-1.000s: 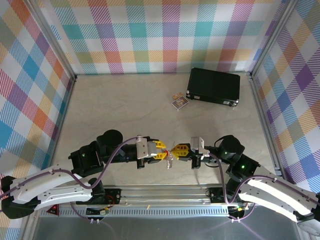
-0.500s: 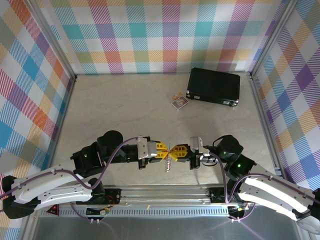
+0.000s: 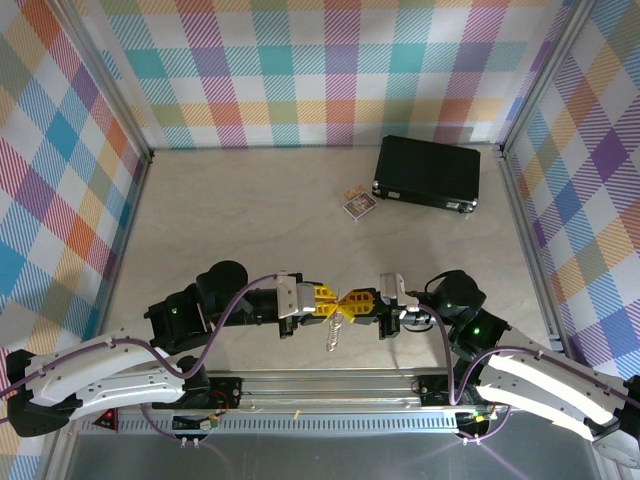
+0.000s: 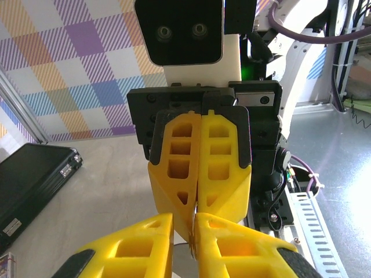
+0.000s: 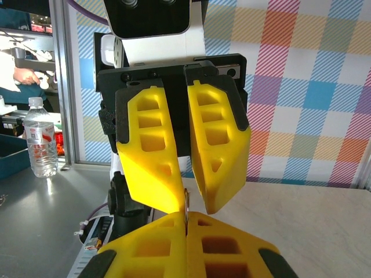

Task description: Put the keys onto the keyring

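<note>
The left gripper (image 3: 336,301) and the right gripper (image 3: 351,301) are met tip to tip above the desk (image 3: 240,215), well away from the black case (image 3: 427,172) on its near side and a little to its left. The keyring (image 3: 335,332) is seen hanging just below that meeting point, its knobbly chain dangling towards the desk. In the left wrist view, the jaws of the left gripper (image 4: 192,234) are slightly apart, and the jaws of the right gripper (image 4: 197,208) facing them are pressed together with a thin metal edge at their tips. In the right wrist view, a thin metal sliver is caught at the tips of the right gripper (image 5: 185,223); which piece it belongs to cannot be told. A small printed card packet (image 3: 358,204) lies just beside the case's left end.
</note>
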You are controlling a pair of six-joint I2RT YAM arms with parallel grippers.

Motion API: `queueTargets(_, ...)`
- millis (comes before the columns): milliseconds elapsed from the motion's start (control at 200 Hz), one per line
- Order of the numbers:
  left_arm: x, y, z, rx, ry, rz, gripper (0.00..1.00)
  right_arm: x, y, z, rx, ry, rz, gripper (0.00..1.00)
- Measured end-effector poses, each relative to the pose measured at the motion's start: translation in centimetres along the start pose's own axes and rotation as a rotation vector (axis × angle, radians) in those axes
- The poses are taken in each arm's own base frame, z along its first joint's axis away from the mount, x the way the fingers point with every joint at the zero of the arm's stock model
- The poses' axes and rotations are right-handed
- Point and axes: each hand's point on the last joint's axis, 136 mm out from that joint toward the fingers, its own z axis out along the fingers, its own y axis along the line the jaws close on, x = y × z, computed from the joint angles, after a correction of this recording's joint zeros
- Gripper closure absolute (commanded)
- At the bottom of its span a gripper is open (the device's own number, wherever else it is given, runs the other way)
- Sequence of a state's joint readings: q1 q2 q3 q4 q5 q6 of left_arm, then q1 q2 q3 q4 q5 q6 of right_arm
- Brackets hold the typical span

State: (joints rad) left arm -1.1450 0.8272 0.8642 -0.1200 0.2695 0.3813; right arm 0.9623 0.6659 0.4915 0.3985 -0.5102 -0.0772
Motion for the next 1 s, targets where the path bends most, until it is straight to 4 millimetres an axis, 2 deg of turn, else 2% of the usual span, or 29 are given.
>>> queueTargets(340,-0.10,0.08,0.07,-0.003,-0.012,-0.011,0.76,-0.08,0.18,-0.03,-0.008,-0.019,0.005,1.00)
queueTargets(785,-0.13,-0.30,0.05,0.018,-0.029,-0.023,0.88,-0.10,0.29,-0.09,-0.013,-0.029,0.001,1.00)
queueTargets(895,-0.21,-0.30,-0.05,0.020,-0.033,-0.023,0.88,-0.23,0.28,-0.10,-0.013,-0.034,-0.003,1.00)
queueTargets(1000,-0.23,-0.28,-0.10,0.019,-0.033,-0.025,0.83,-0.36,0.31,-0.10,-0.014,-0.039,-0.007,1.00)
